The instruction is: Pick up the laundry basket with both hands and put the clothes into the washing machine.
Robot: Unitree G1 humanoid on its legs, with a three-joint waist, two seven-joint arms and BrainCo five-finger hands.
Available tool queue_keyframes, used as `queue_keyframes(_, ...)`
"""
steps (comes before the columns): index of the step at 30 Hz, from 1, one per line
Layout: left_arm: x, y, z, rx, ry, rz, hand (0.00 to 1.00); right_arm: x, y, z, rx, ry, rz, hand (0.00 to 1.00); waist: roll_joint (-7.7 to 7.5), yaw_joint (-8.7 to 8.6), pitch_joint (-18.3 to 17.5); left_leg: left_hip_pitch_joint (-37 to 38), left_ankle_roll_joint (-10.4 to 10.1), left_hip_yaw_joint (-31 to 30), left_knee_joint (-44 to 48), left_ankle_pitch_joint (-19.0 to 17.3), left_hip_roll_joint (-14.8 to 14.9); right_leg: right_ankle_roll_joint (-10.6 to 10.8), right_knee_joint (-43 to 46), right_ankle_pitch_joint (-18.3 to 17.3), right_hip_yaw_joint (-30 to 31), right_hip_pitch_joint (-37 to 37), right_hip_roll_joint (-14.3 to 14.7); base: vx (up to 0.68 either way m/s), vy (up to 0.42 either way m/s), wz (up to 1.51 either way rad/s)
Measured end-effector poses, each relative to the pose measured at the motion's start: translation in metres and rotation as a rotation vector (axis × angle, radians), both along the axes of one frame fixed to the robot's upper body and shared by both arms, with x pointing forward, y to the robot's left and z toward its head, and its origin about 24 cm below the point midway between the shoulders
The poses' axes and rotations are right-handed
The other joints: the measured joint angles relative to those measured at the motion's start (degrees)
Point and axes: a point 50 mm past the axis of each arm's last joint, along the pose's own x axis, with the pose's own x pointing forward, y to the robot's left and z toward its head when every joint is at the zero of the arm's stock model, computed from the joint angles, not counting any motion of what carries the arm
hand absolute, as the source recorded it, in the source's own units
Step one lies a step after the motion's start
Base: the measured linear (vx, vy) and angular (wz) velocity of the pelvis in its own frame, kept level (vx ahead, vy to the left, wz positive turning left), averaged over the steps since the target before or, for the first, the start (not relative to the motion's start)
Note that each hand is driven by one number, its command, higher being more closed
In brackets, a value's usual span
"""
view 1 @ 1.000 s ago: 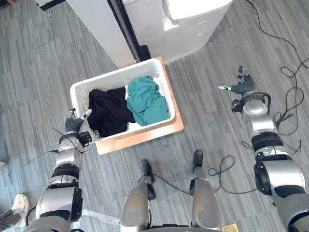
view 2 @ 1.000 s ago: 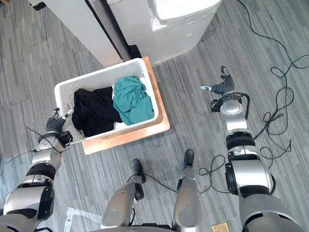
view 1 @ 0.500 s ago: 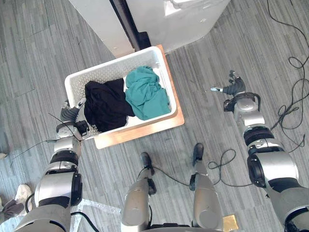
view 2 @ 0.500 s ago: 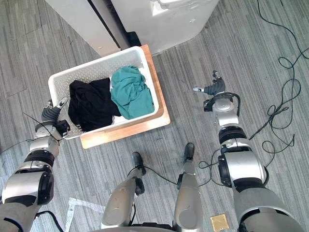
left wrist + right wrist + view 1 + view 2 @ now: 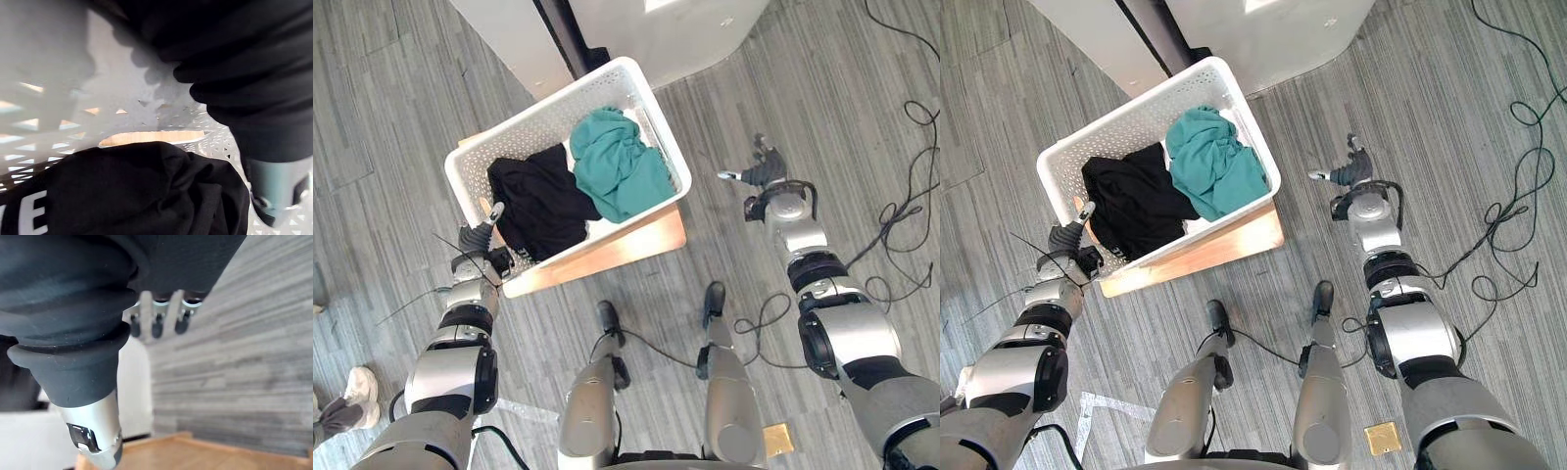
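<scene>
Early: left hand (image 5: 476, 247) at near-left corner of laundry basket (image 5: 524, 127), grip indiscernible; right hand (image 5: 762, 174) loosely spread, well right; clothes (image 5: 622, 166) inside.

The top edge cuts off the washing machine (image 5: 705, 39); the left hand partly hides the laundry basket.

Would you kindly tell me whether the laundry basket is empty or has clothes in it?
It has clothes in it: a black garment and a teal garment lie inside the white laundry basket.
</scene>
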Motion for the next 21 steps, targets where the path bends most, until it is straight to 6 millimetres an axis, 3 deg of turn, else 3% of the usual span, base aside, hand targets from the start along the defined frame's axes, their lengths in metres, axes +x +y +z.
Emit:
queue_keyframes(10,-0.009,0.012,-0.005,-0.008,0.01,0.044,0.0,-0.008,0.019,0.038,-0.008,-0.195,0.046,0.0,-1.21,-1.43,0.7,0.4,0.0,0.7,0.1,0.0,0.1,0.1,0.4,0.1,0.8,-0.2,0.3,0.0,-0.005,-0.03)
queue_keyframes(15,-0.009,0.016,-0.002,-0.011,0.001,0.059,0.0,-0.015,0.004,0.061,-0.013,-0.304,-0.037,0.0,-2.03,-1.49,1.2,0.7,0.0,1.2,0.2,0.0,0.3,0.4,0.4,0.3,1.4,-0.2,0.5,0.0,-0.01,-0.05)
queue_keyframes(21,-0.014,0.023,-0.003,-0.023,-0.003,0.09,0.0,-0.02,0.001,0.066,0.001,-0.345,-0.058,0.0,-2.43,-1.49,1.4,1.1,0.0,1.9,0.2,0.0,0.9,0.5,0.4,0.3,1.9,-0.3,1.1,0.01,-0.021,-0.07)
